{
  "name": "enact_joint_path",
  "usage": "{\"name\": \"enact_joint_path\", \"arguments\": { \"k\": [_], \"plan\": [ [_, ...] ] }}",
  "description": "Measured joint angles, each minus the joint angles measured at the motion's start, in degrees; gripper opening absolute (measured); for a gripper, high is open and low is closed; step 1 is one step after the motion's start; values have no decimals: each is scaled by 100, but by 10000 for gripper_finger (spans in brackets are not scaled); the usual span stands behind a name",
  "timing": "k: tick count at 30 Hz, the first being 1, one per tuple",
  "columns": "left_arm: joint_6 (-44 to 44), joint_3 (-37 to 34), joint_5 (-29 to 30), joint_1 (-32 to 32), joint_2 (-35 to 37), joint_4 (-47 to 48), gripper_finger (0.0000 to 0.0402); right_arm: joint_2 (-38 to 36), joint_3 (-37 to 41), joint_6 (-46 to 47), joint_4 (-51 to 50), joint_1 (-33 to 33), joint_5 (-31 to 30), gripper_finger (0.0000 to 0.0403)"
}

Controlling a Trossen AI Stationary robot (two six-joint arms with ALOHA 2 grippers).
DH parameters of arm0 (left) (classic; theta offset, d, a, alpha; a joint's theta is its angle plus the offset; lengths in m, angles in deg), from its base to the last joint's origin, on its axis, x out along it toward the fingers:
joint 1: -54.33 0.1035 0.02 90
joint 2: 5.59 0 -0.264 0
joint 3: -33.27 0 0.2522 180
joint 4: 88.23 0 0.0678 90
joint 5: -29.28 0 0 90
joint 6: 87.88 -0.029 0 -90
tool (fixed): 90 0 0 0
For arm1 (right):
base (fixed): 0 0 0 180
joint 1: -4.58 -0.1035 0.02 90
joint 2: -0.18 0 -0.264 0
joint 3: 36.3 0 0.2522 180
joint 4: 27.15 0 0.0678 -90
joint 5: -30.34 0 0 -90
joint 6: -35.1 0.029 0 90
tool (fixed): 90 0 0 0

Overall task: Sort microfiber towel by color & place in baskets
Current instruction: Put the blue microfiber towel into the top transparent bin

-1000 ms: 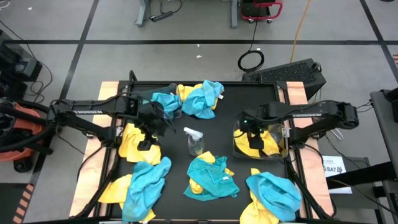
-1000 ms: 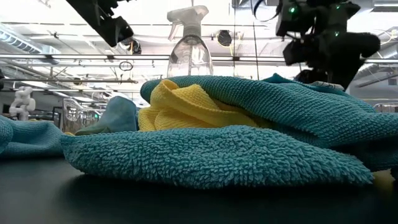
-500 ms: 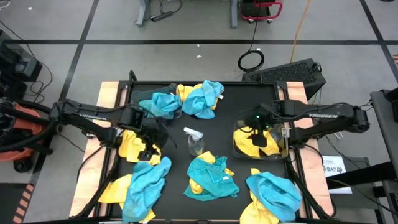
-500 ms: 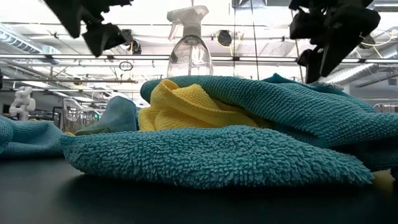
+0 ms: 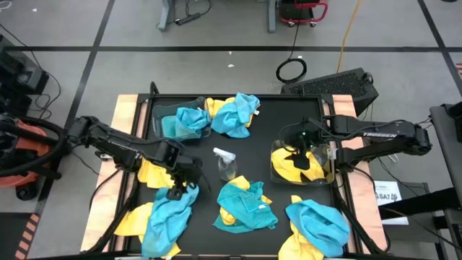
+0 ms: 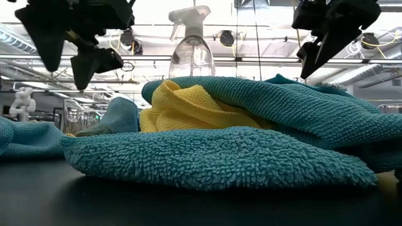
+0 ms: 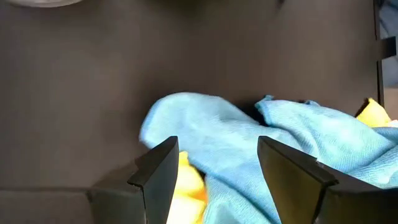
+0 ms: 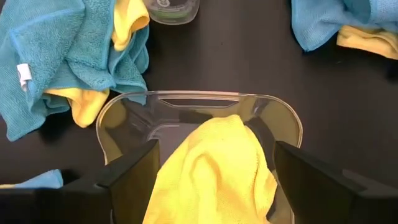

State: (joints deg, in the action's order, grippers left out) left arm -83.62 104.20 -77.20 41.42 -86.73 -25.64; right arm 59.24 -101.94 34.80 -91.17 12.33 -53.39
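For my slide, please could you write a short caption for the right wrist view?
Open right gripper above the clear basket holding a yellow towel.

The yellow towel [image 8: 214, 168] between the right gripper's fingers [image 8: 134, 171] is cut off by the picture's edge, and the basket [image 8: 118, 115] too.

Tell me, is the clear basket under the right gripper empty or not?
Not empty. The clear basket holds a yellow towel, seen through its walls, and the open right gripper hangs above it.
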Motion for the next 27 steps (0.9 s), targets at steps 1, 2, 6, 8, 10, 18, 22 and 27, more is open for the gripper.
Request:
{"name": "enact_joint_path", "arguments": {
  "k": [1, 2, 6, 8, 10, 18, 22, 27],
  "plan": [
    [0, 0, -4, -63, -45, -62, 226, 0, 0, 2, 6, 0, 9, 306],
    [2, 0, -7, -134, -87, -110, 226, 0, 0, 5, 21, -4, 10, 306],
    [201, 0, -15, -352, -240, -242, 226, 2, -1, -42, 129, -6, 178, 306],
    [369, 0, -16, -442, -279, -316, 226, 2, -1, -81, 242, -34, 299, 306],
    [479, 0, -15, -529, -284, -467, 226, 2, -2, -132, 353, -93, 314, 306],
    [812, 0, 312, -843, -284, -1263, 226, 2, -2, -251, 702, -309, 464, 306],
    [1161, 2, 143, -1125, -284, -1217, 226, 2, -2, -253, 724, -343, 465, 306],
    [1757, 2, 28, -1447, -284, -1210, 226, 2, -2, -249, 715, -343, 462, 306]
  ]
}}
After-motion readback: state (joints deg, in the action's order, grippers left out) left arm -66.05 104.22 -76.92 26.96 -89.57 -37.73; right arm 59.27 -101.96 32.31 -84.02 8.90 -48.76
